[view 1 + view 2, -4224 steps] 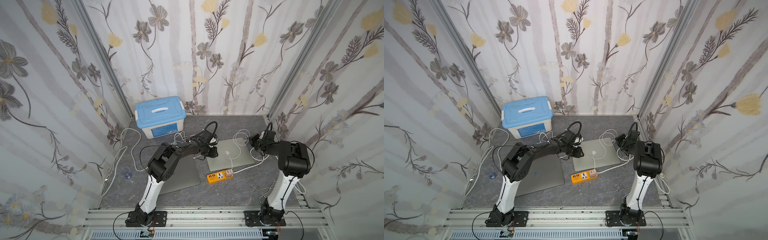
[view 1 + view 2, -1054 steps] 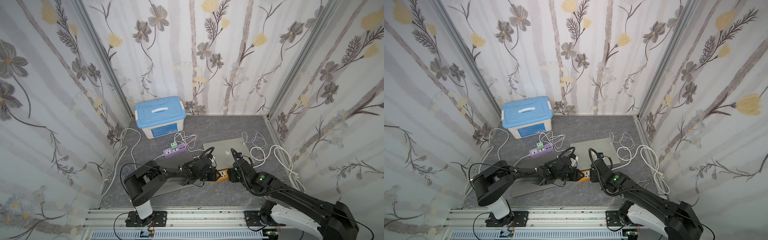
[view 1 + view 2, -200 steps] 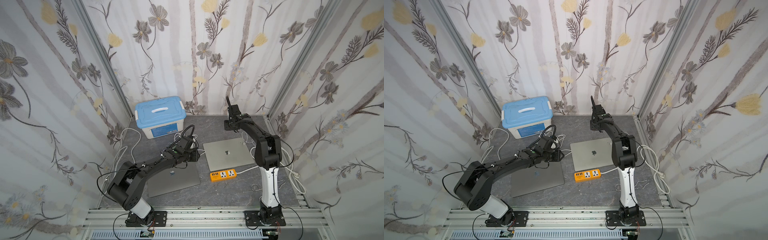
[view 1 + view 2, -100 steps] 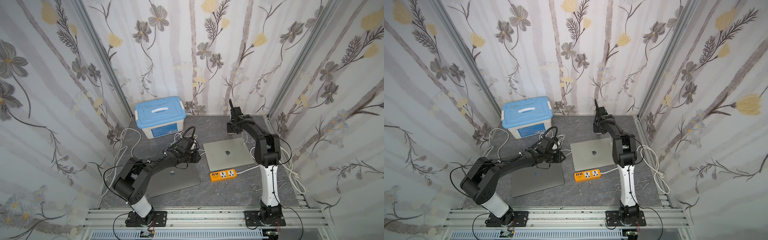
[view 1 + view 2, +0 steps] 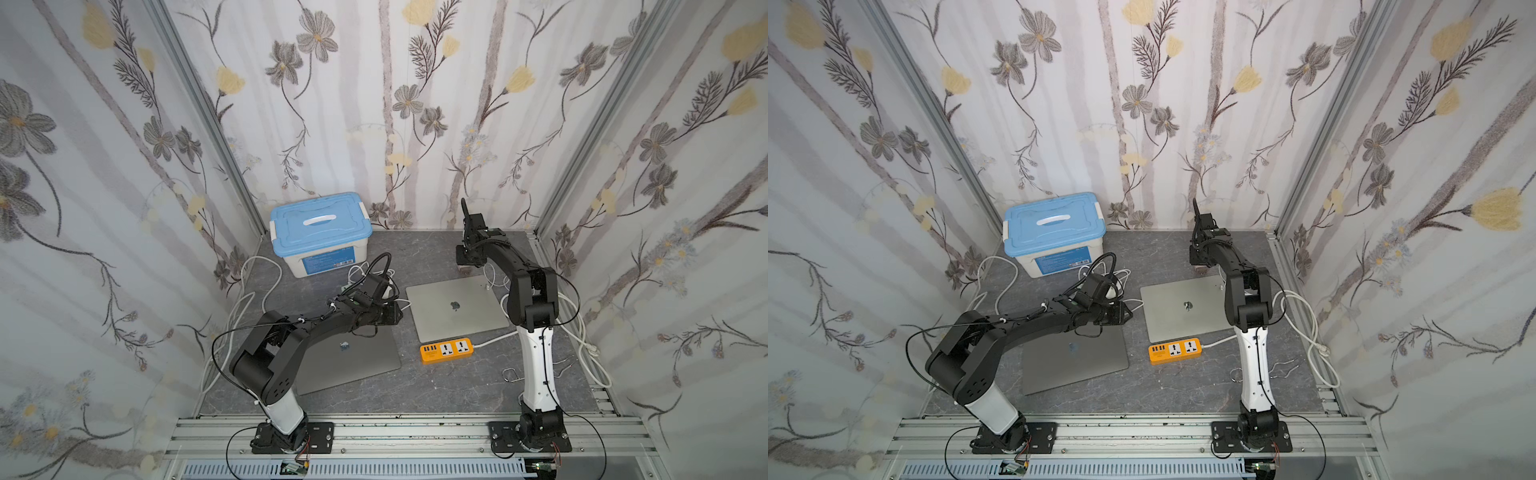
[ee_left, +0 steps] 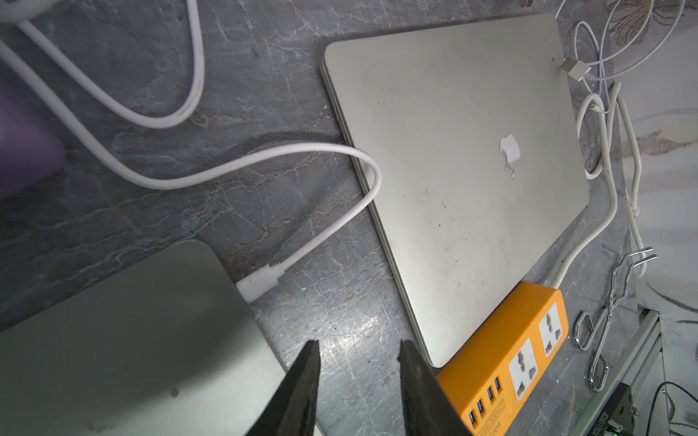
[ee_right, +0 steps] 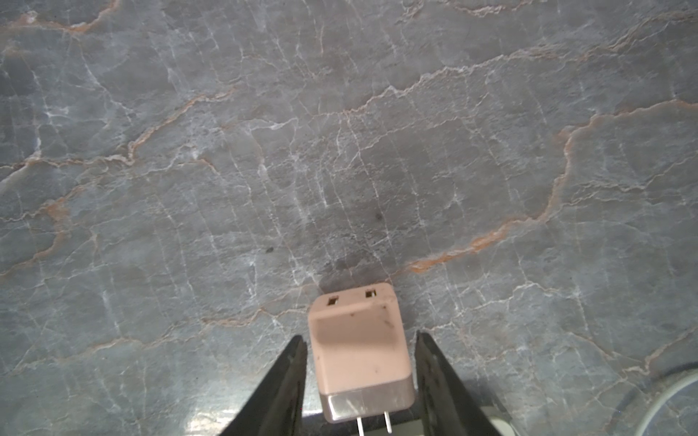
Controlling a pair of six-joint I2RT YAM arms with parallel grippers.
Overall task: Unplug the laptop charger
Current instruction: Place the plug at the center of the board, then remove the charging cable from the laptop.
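Right tool (image 7: 360,336): spread, with a gap on each side of the charger brick (image 7: 359,362).
Charger brick: flat on the bench (image 7: 340,151), just past the silver laptop's (image 5: 455,307) far edge; bare bench beyond.
Left tool (image 6: 357,345): narrowly parted, empty, over the strip between the grey laptop (image 6: 113,339) and the silver laptop.

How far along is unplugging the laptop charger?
Done: the orange power strip has empty sockets. In hand: the pinkish square charger brick sits inside the open right gripper. Remaining: the white cable plug seems seated in the darker grey laptop, near the empty left gripper.
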